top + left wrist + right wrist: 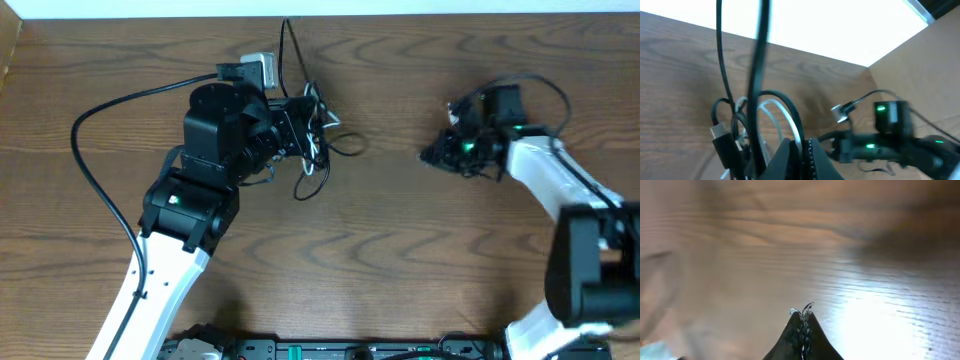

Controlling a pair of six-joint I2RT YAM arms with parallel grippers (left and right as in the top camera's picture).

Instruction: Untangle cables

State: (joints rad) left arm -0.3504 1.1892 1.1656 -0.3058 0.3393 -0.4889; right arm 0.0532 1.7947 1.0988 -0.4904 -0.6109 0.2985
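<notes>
The left fingers (pixel 799 150) are pressing shut on the cables (pixel 318 138) — black loops and one white cord are bunching at their tips, near the far edge of the counter (pixel 380 260), left of centre. The right fingers (pixel 802 325) are sitting closed tip to tip, holding nothing — well apart from the tangle.
</notes>
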